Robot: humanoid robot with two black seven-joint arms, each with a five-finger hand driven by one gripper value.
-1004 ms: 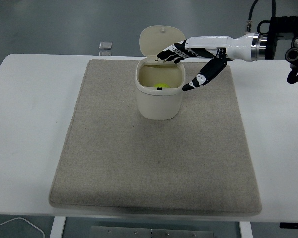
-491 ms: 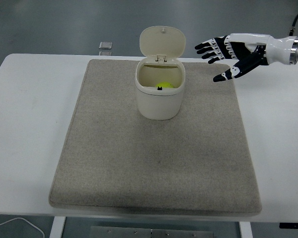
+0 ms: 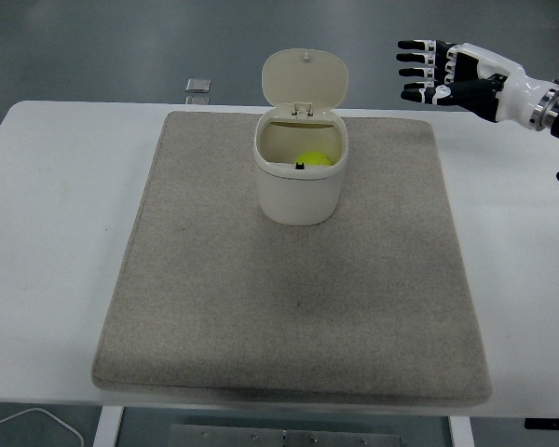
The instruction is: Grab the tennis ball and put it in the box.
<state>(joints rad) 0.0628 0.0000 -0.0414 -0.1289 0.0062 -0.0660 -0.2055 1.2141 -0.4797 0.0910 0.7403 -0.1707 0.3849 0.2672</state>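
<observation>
The ball [image 3: 313, 159] sits inside the box [image 3: 299, 183], lid up, on the mat [image 3: 289, 298]. The right hand [image 3: 452, 73] hangs up at the right, fingers spread, holding nothing.

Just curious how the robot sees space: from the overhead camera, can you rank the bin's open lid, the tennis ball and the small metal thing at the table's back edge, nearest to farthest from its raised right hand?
From the right hand, raised at upper right:
1. Open lid, upright behind the box.
2. Tennis ball, inside the box, lower and left.
3. Small metal object, far left at the table's back edge.
</observation>
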